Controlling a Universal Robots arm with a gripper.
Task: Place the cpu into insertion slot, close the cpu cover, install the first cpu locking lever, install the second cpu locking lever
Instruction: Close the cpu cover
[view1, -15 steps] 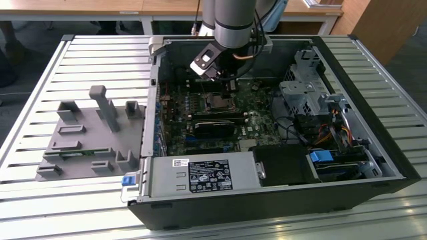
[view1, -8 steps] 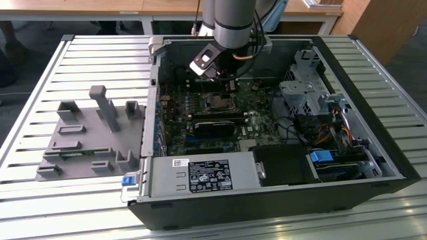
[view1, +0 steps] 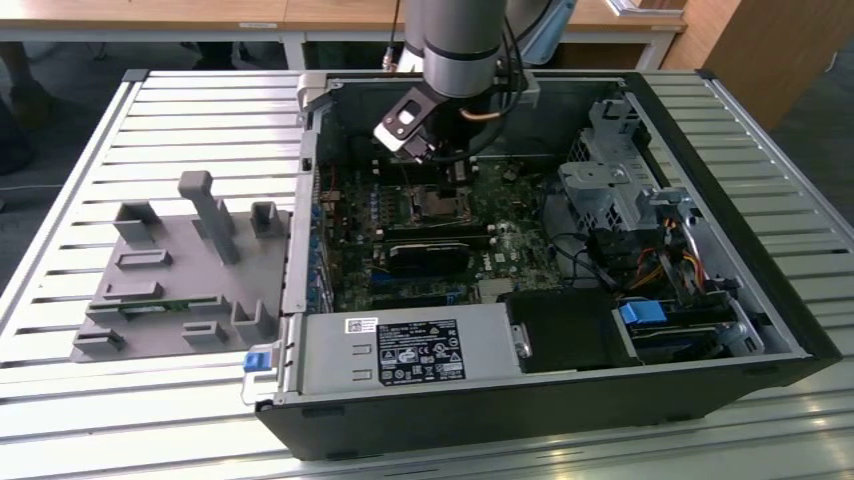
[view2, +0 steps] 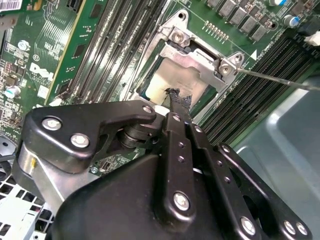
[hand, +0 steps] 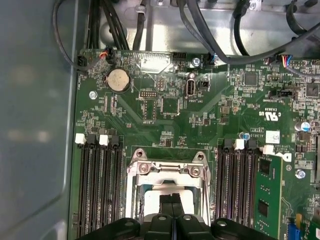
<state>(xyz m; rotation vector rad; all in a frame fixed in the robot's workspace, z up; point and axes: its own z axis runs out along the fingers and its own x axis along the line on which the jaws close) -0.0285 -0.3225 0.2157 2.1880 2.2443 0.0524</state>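
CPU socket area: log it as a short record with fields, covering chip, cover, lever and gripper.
cpu: small square chip with pale silver-beige metal top, seated in the socket
insertion slot: square silver-rimmed socket on the green board
cpu cover: silvery metal frame plate, down around the chip, whose top shows through the window
lever: thin metal rod, sticking out from the frame's corner
gripper: black gripper, shut, tip over the chip; contact unclear
setting: open black computer case on slatted metal table
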